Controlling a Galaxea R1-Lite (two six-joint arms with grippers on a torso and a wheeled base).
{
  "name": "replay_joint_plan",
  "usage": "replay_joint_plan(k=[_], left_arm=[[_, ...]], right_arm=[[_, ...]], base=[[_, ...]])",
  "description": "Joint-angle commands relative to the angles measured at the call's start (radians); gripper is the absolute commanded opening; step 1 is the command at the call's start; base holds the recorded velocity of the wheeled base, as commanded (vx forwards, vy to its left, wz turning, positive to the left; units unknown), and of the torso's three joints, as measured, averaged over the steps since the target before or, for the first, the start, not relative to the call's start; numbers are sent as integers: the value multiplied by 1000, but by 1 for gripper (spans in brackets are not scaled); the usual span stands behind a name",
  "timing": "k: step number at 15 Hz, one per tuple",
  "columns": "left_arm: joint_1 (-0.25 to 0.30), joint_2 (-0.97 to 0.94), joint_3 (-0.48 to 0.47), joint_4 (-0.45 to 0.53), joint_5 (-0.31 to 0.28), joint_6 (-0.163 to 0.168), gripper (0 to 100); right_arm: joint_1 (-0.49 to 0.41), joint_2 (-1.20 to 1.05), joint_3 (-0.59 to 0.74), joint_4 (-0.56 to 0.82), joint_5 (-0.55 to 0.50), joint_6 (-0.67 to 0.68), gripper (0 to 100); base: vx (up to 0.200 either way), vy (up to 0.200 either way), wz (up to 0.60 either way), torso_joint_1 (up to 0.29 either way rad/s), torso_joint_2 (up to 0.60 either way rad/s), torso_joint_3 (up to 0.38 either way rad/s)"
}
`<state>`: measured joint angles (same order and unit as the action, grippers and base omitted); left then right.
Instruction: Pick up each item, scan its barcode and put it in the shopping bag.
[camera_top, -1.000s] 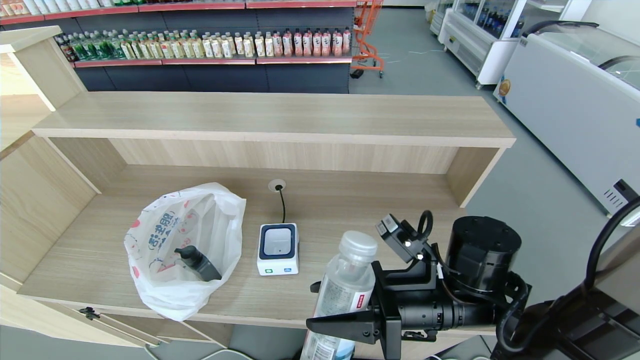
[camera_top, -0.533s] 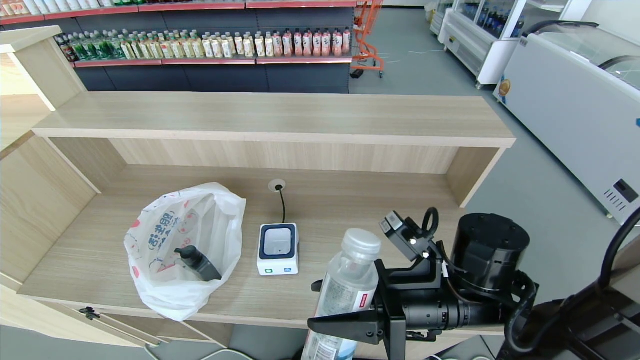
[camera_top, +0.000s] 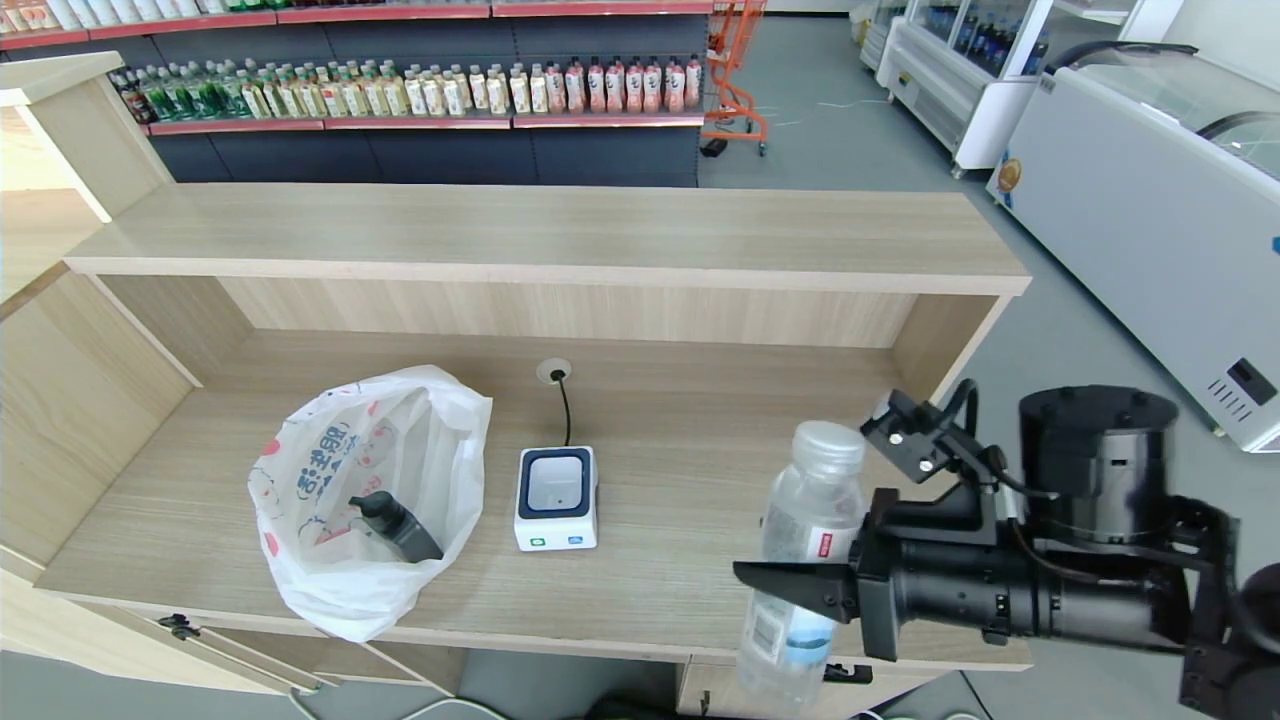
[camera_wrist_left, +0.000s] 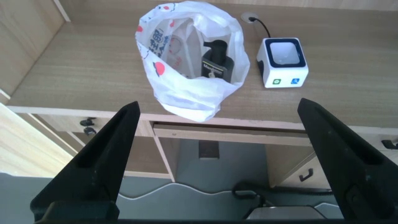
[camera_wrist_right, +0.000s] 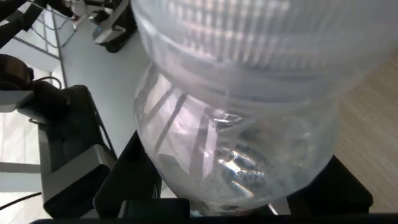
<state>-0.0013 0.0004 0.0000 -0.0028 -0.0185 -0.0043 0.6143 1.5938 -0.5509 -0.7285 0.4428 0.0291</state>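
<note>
Wooden counter (camera_top: 650, 420) carries the shopping bag (camera_top: 450, 420), 1 dark pump bottle (camera_top: 398, 525) inside, beside the scanner (camera_top: 556, 497), while the right gripper (camera_top: 800, 585) clamps a near-upright water bottle (camera_top: 810, 510) at the counter's near right edge and the left gripper (camera_wrist_left: 219, 112) spreads its 2 fingers wide.

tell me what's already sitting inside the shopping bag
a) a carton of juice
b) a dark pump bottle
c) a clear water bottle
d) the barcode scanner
b: a dark pump bottle lies inside the white shopping bag, while the clear water bottle is gripped by the right end effector off to the right of the scanner, which sits on the counter beside the bag.
</note>
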Motion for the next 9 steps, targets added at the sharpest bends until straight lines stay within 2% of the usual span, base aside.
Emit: replay_joint_plan(k=[1, 2, 6, 9], left_arm=[[0, 0, 0, 0, 0, 0, 100], [1, 0, 0, 0, 0, 0, 100], [0, 0, 0, 0, 0, 0, 100], [0, 0, 0, 0, 0, 0, 100]], right_arm=[[-149, -189, -23, 92, -111, -210, 0], [-185, -183, -67, 97, -93, -371, 0], [-194, -101, -161, 97, -73, -773, 0], [-197, -54, -196, 92, -76, -977, 0]], base=[[0, 0, 0, 0, 0, 0], [0, 0, 0, 0, 0, 0], [0, 0, 0, 0, 0, 0], [0, 0, 0, 0, 0, 0]])
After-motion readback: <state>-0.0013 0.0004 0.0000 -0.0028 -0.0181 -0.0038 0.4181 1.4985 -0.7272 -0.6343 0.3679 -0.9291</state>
